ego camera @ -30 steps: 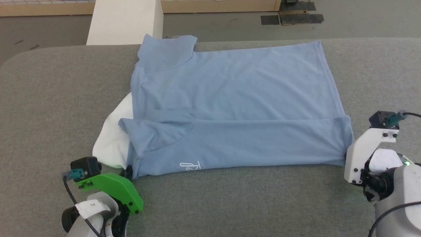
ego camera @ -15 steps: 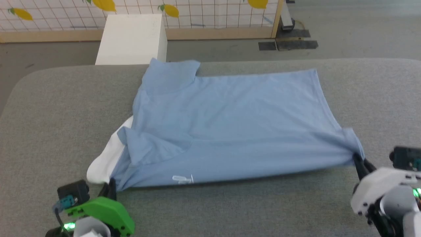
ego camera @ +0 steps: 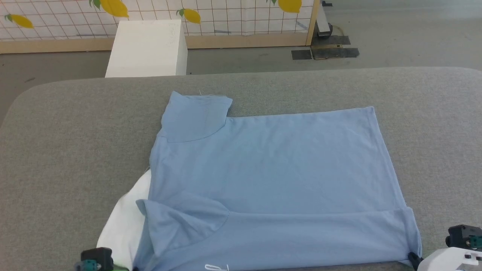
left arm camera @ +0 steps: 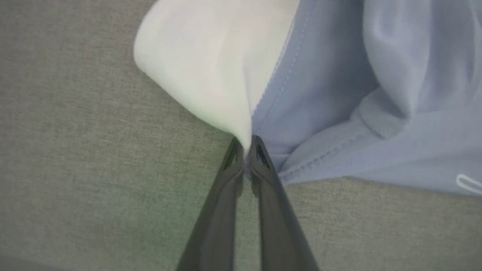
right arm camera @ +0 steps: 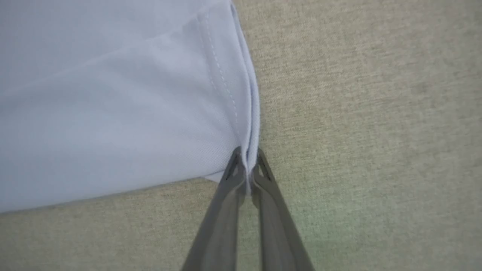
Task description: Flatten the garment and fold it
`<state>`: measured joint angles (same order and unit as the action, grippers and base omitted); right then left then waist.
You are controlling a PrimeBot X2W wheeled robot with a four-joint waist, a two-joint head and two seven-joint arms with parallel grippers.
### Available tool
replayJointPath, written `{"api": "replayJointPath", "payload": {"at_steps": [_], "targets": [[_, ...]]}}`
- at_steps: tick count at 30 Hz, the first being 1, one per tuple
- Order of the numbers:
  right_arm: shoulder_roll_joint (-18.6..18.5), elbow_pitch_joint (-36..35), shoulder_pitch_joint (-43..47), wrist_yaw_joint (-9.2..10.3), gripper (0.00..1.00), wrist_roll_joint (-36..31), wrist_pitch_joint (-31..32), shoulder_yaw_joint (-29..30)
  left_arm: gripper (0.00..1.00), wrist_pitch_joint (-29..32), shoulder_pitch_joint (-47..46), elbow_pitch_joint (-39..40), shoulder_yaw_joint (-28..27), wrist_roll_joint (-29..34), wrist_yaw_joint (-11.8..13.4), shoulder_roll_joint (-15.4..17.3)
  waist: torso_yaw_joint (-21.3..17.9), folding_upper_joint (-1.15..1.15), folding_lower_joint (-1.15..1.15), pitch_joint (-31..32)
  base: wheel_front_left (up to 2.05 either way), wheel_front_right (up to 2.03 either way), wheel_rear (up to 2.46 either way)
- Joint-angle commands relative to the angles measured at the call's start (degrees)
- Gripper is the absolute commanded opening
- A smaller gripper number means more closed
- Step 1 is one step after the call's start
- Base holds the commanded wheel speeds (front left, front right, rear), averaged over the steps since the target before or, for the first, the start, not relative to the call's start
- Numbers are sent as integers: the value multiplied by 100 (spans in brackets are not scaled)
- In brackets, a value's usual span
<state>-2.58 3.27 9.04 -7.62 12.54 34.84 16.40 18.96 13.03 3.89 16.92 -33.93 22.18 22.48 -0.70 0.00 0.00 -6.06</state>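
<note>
Dragged nearer in the head view, the garment [ego camera: 263,169] now lies wholly on the grey tabletop [ego camera: 75,131], its far sleeve [ego camera: 196,116] clear of the far edge, near strip folded over. Left wrist view: the left gripper [left arm camera: 246,152] is pinched tight on the corner where the white panel [left arm camera: 196,56] meets blue. Right wrist view: the right gripper [right arm camera: 247,165] is clamped on the hemmed corner.
</note>
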Motion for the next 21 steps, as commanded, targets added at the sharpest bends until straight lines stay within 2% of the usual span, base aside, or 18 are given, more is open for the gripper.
{"api": "replayJointPath", "payload": {"at_steps": [1, 4, 5, 6, 7, 8, 13, 18, 21], "targets": [[-30, 105, 30, 13, 0, -29, 77, 38, 0, 140, 72, -94, 47, -14, 15, 99, -6, 0, 0, -11, 0, 0, 0], [-30, 249, 4, 13, 0, 6, 69, 9, 0, 233, 20, -164, 107, -62, -22, 67, 0, 0, 0, -4, 0, 0, 0], [-30, 268, -15, 13, 7, 43, -20, -6, 15, 174, 5, -169, 91, -82, -35, 35, -1, 0, 0, 2, 0, 0, 0], [-30, 278, -36, 13, 38, 75, -116, -15, 45, 85, -13, -168, 71, -73, -41, 14, -3, 0, 0, 9, 0, 0, 0], [-30, 279, -54, 13, 67, 118, -231, -64, 100, -62, -47, -166, 32, -59, -55, -15, -3, 0, 0, 19, 0, 0, 0], [-30, 266, -65, 13, 100, 171, -339, -97, 100, -191, -77, -168, 0, -47, -76, -33, -5, 0, 0, 29, 0, 0, 0], [-30, 110, -177, 13, 100, 352, -1284, -196, 100, -1118, -252, -139, -211, 79, -328, -32, -34, 0, 0, 82, 0, 0, 0], [-30, -181, -334, 13, 100, 121, -2428, -449, 100, -2371, -655, 27, -360, 423, -725, 79, -65, 0, 0, 20, 0, 0, 0], [-30, -366, -491, 13, 100, -162, -3077, -600, 100, -2664, -1079, 34, -366, 583, -902, 184, -90, 0, 0, -106, 0, 0, 0]]}}
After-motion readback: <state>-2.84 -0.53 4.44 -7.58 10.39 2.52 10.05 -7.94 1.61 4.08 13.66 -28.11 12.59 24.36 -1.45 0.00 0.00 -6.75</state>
